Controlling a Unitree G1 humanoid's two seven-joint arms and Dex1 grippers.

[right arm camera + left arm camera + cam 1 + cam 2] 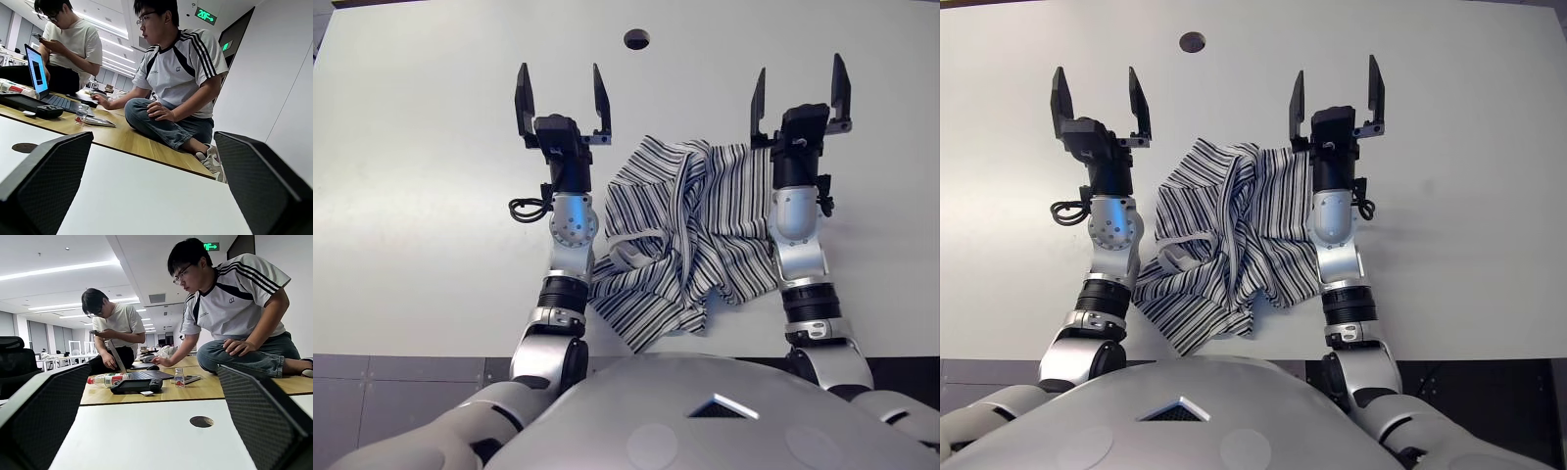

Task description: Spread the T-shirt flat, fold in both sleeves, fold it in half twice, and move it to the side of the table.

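left eye view — crumpled t-shirt (680, 240) flanked by left gripper (562, 101) and right gripper (799, 103), both spread, empty — layers may be pinched together.

Lit green sign (206, 15) high on the wall beside the top of the dark doorway (235, 34), in the room behind the white bench (146, 196): a few white characters followed by an arrow. Second, smaller green lit sign (226, 46) lower down at the doorway's edge, marks too small to make out. Red-banded label on the plastic bottle (105, 379) lying on the wooden table (205, 389) just beyond the bench's far edge, print too small to read. Small upright bottle (179, 377) on the same table, pale label with a red patch, likewise illegible. Glowing laptop screen (35, 70) on that table, seen at a slant, content unreadable.
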